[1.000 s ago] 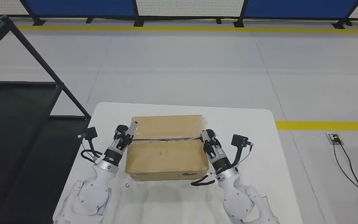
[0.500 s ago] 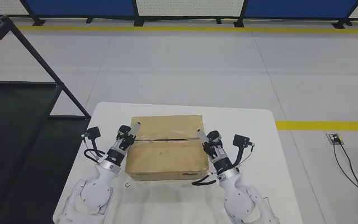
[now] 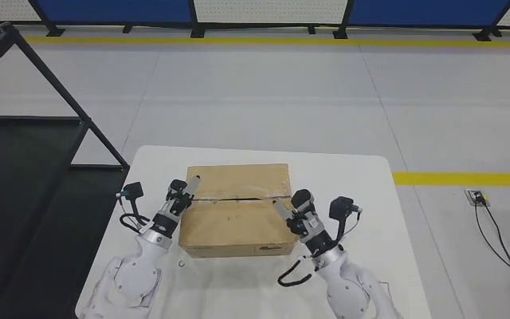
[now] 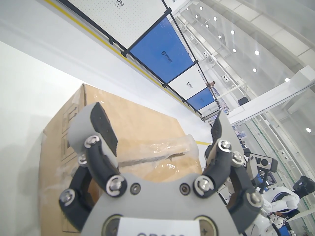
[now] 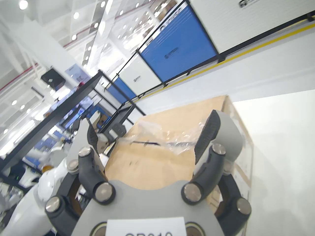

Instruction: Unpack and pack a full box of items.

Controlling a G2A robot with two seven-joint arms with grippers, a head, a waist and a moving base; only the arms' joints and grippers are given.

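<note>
From above, the cardboard box (image 3: 235, 215) sits mid-worktop (image 3: 351, 183), its flaps down, with a thin dark gap along the taped seam. The left fingers (image 3: 193, 186) are spread over one end of that seam and the right fingers (image 3: 281, 209) are spread over the other (neither pair pinches anything).

At the left wrist, the left fingers (image 4: 103, 128) stand wide apart. The box (image 4: 137, 121) lies just beyond and between them, and the wrinkled clear tape (image 4: 169, 146) shows between them, short of their tips.

At the right wrist, the right fingers (image 5: 208, 133) are equally wide. The box (image 5: 152, 165) lies between them, with the tape (image 5: 172, 136) crossing between their tips.
</note>
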